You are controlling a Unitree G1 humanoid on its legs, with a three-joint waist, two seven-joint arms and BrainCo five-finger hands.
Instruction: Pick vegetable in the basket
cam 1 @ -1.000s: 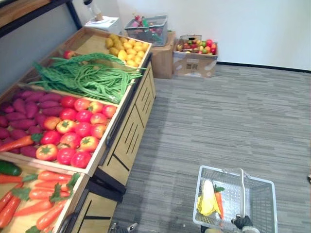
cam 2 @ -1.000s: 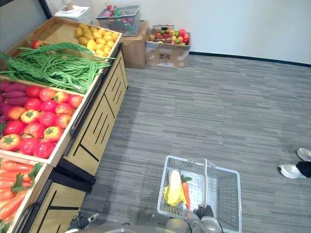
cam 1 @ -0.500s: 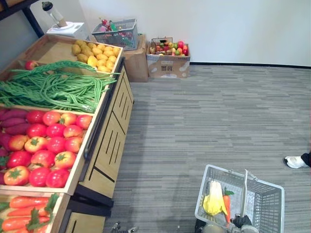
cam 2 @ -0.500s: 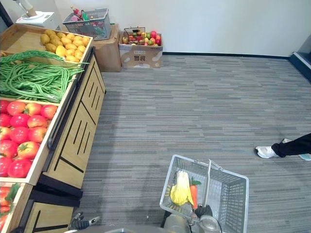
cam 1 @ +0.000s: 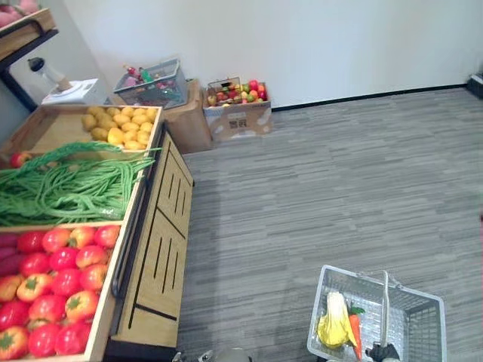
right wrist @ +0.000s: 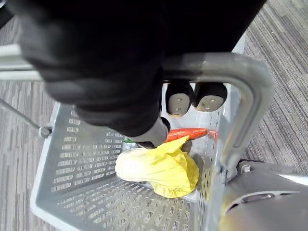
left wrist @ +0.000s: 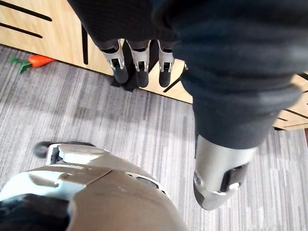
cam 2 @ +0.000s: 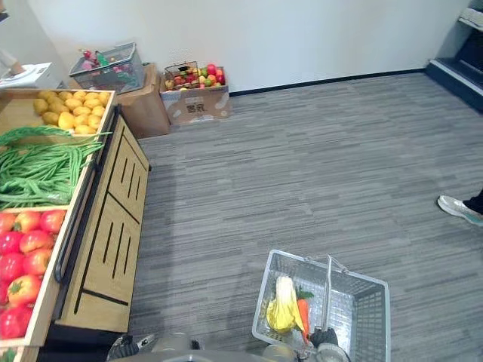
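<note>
- Grey perforated basket [cam 1: 419, 324] hangs from my right hand [right wrist: 130, 86]. Its fingers [right wrist: 179, 98] and thumb are curled tight round the handle [right wrist: 243, 101], with nothing else in that hand.
- Task's things: leafy veg [right wrist: 159, 168] and carrot [right wrist: 188, 133] lie inside the basket. They touch, on the side toward the stand [cam 1: 162, 226].
- Left hand [left wrist: 138, 57] is low by the stand's wooden front, fingers straight, holding nothing.
- Progress, my read: two items are loaded, so picking is at least partly done.
- The basket is well apart from the stand, out over the carpet [cam 1: 339, 188].
- I can't tell how many items are wanted. If more, I'd have to get back within reach of the crates and pick with the free left hand.
- Stock on the stand: tomatoes [cam 1: 56, 279], green beans [cam 1: 68, 188], yellow produce [cam 1: 121, 128].
- A stray carrot [left wrist: 38, 60] lies on the carpet at the stand's foot and may need collecting.
- Basket: rigid, walls and floor full of small holes. The handle is a flat, ridged grey bar, plastic by the look, rounded at the corners.
- Leafy veg: pale yellow, elongated, crumpled, looks soft.
- Carrot: smooth, tapered, orange with a green top.
- Carpet: grey, ribbed, short pile.
- Stand: pale wood with dark slots.
</note>
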